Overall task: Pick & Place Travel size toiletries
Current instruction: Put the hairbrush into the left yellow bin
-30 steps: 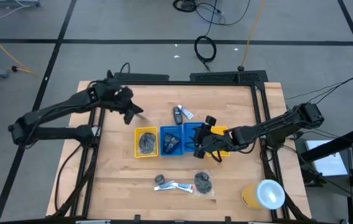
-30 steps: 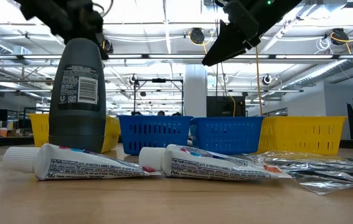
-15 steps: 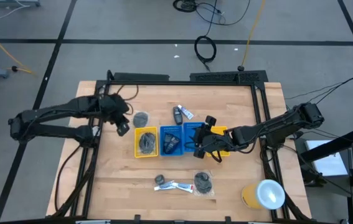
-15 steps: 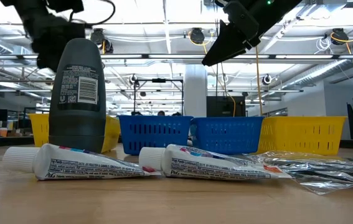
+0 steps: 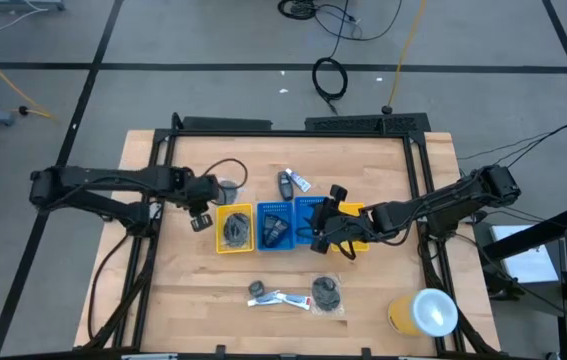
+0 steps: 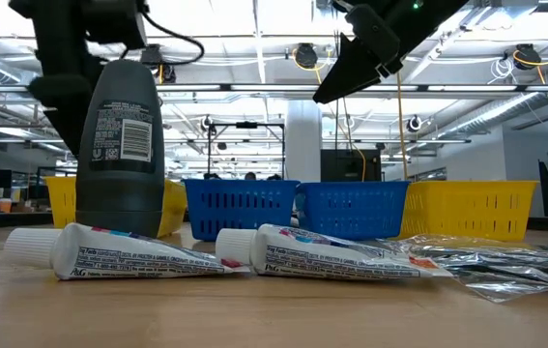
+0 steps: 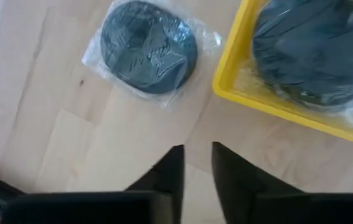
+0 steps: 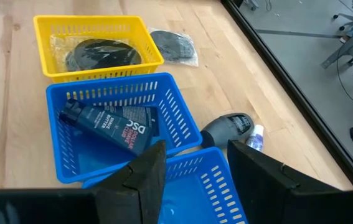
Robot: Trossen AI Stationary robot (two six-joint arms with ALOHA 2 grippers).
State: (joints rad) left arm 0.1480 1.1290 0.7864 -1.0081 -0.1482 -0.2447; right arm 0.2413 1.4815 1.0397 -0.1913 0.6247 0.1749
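My left gripper (image 5: 203,212) (image 7: 196,163) points down at bare wood left of the left yellow tray (image 5: 235,228). Its fingers stand slightly open with nothing between them. A grey round pad in clear wrap (image 5: 228,190) (image 7: 148,46) lies flat on the table just beyond it. A second pad (image 7: 313,56) lies in that tray. My right gripper (image 5: 323,235) (image 8: 192,158) hangs open above the blue trays (image 8: 164,134). One blue tray holds a dark tube (image 8: 108,127).
A dark bottle (image 5: 285,183) and a small tube (image 5: 301,183) lie beyond the trays. Near the front edge are a standing dark bottle (image 6: 119,145), two white tubes (image 6: 129,253) and a wrapped pad (image 5: 326,293). A large yellow-and-white cylinder (image 5: 423,312) lies at the front right.
My left gripper has come down and toward the table's near edge, tipping from a slant to point almost straight down beside the left yellow tray. The wrapped pad, not seen under the gripper a second ago, now lies in plain sight on the table. My right arm has kept still.
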